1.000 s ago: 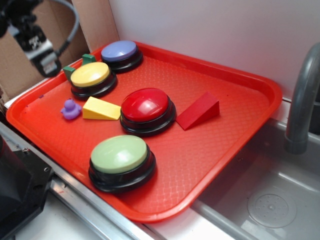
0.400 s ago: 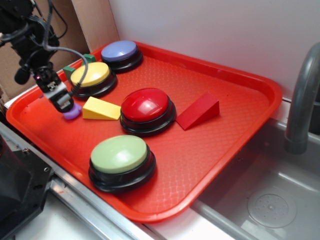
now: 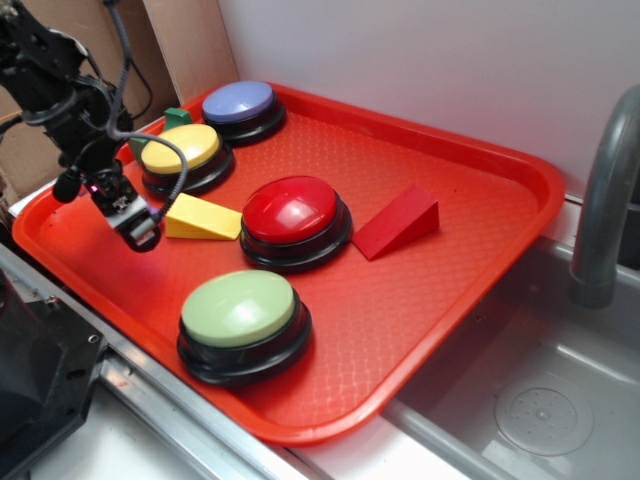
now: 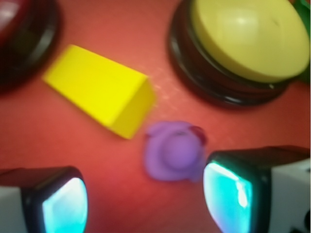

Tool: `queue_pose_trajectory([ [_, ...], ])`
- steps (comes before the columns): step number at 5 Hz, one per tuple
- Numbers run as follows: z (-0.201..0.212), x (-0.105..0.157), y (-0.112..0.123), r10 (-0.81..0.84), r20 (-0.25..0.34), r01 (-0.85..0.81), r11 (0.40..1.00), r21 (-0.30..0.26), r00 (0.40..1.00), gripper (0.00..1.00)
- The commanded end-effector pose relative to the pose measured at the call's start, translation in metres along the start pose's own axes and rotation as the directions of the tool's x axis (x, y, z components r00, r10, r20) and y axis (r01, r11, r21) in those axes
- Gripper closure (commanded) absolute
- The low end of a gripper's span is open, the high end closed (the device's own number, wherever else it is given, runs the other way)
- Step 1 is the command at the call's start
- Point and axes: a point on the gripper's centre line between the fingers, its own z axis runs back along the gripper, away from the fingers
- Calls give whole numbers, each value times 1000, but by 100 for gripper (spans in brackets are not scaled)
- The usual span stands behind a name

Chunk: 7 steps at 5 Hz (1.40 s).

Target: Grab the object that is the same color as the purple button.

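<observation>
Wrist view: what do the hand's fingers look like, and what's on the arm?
The hand has two blocky fingers, black-edged with white bodies and glossy teal-lit pads. In the exterior view the arm is black, with grey cables looping around it and a small pink light near the wrist.

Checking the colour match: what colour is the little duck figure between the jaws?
Purple; the duck shows best in the wrist view, beside the yellow wedge.

The end effector (image 3: 135, 228) has descended, apparently straddling the purple duck (image 4: 173, 151).
</observation>
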Motion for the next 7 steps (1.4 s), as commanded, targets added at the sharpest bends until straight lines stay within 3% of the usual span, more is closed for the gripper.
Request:
queue_pose_trajectory([
  [1,-9,6,11,-16,-4,16,999,45,1000,0],
  [2,-15,8,12,-21,-7,21,998,50,1000,0],
  [4,-19,7,13,-3,1,3,998,56,1000,100],
  [5,-17,7,12,19,-20,-18,999,46,1000,100],
  [7,30,18,4,250,-114,-240,966,97,961,100],
])
